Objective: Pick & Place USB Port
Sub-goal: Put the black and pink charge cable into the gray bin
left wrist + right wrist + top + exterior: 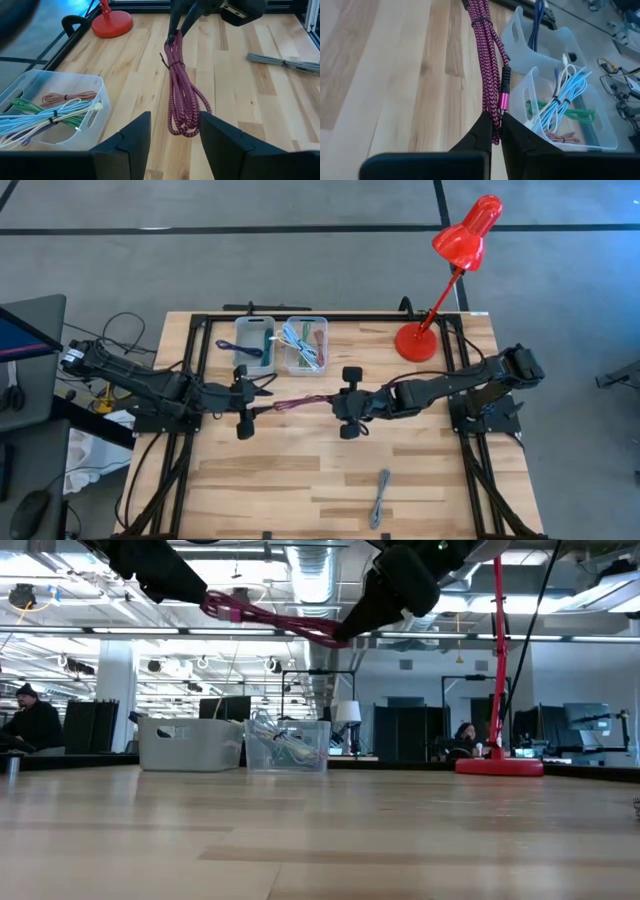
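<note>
Right hand [345, 408], at the high view's centre, pinches the pink cable [300, 401] aloft above the bench [300, 480]; left hand [262, 394] stands spread around its other end. Lifting is done; dropping it into a bin [305, 345] remains.

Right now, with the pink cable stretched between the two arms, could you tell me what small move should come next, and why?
Probably the left gripper should close on the pink cable's free end, so that the right gripper can let go. The left gripper stands open, its fingers apart on either side of the coil's end, so the cable hangs above the table from the right gripper alone.
</note>
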`<action>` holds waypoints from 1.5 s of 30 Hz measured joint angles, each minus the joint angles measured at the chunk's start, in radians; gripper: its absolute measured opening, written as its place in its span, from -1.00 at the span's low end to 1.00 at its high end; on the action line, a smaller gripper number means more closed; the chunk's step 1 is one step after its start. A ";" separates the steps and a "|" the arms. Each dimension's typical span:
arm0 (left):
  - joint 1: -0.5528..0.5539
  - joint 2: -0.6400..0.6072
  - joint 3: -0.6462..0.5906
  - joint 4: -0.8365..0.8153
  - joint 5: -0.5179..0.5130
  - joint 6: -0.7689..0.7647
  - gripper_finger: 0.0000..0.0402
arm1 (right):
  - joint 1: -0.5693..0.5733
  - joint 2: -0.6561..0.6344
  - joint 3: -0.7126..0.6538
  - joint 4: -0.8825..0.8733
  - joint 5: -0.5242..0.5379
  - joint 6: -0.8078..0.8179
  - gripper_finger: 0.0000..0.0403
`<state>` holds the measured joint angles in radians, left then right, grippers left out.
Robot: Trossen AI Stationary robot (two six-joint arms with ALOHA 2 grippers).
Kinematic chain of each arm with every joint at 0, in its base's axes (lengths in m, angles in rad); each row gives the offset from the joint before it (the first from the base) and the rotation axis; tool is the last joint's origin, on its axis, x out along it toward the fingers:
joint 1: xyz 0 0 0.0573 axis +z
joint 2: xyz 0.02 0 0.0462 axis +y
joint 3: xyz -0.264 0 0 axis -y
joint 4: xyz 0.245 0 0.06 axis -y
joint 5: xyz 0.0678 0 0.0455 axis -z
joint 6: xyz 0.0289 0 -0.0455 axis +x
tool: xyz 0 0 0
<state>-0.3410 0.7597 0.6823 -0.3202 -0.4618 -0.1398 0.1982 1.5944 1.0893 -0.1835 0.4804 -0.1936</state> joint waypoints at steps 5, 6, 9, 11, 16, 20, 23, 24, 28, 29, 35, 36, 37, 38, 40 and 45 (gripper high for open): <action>0.000 0.000 0.000 0.004 0.000 0.000 -0.17 | -0.005 0.000 0.000 0.069 0.013 -0.030 -0.95; 0.000 0.000 0.000 0.005 0.000 0.000 -0.17 | -0.007 0.000 0.000 0.087 0.013 -0.041 -0.95; 0.000 0.000 0.000 0.007 0.000 0.000 -0.17 | -0.010 0.000 0.000 0.128 0.011 -0.060 -0.95; 0.000 0.000 0.000 0.007 0.000 0.000 -0.17 | -0.011 0.000 0.000 0.147 0.010 -0.070 -0.95; 0.000 0.000 0.000 0.007 0.000 0.000 -0.17 | -0.018 0.000 0.000 0.165 -0.007 -0.076 -0.95; 0.000 0.000 0.000 0.007 0.000 0.000 -0.27 | -0.018 0.000 0.000 0.172 -0.008 -0.079 -0.95; 0.000 0.000 0.000 0.007 0.000 0.000 -0.43 | -0.018 0.000 0.000 0.178 -0.008 -0.084 -0.95; 0.000 0.000 0.000 0.007 0.000 0.000 -0.50 | -0.018 0.000 0.000 0.183 -0.008 -0.092 -0.95; 0.000 0.000 0.000 0.006 -0.002 0.000 -0.77 | -0.018 0.000 0.000 0.196 -0.008 -0.096 -0.95; 0.000 0.000 0.000 0.006 -0.006 0.000 -0.84 | -0.018 0.000 0.000 0.196 -0.008 -0.096 -0.95; 0.000 0.000 0.000 0.006 -0.057 0.004 -0.92 | -0.018 0.000 0.000 0.194 -0.007 -0.096 -0.93; 0.000 0.000 0.000 0.006 -0.069 0.008 -0.93 | -0.018 0.000 0.000 0.194 -0.007 -0.095 -0.91; 0.000 0.001 0.000 0.006 -0.082 0.023 -0.93 | -0.018 0.000 0.000 0.194 -0.007 -0.094 -0.87; 0.000 0.001 0.000 0.006 -0.092 0.034 -0.93 | -0.018 0.000 0.000 0.195 -0.007 -0.094 -0.82; 0.000 0.001 0.000 0.006 -0.113 0.042 -0.93 | -0.016 0.000 0.000 0.195 -0.007 -0.094 -0.73; 0.000 0.001 0.000 0.001 -0.188 0.070 -0.93 | -0.003 0.000 0.000 0.194 -0.007 -0.094 -0.59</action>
<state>-0.3408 0.7605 0.6823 -0.3189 -0.6495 -0.0703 0.1957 1.5948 1.0893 0.0109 0.4738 -0.2880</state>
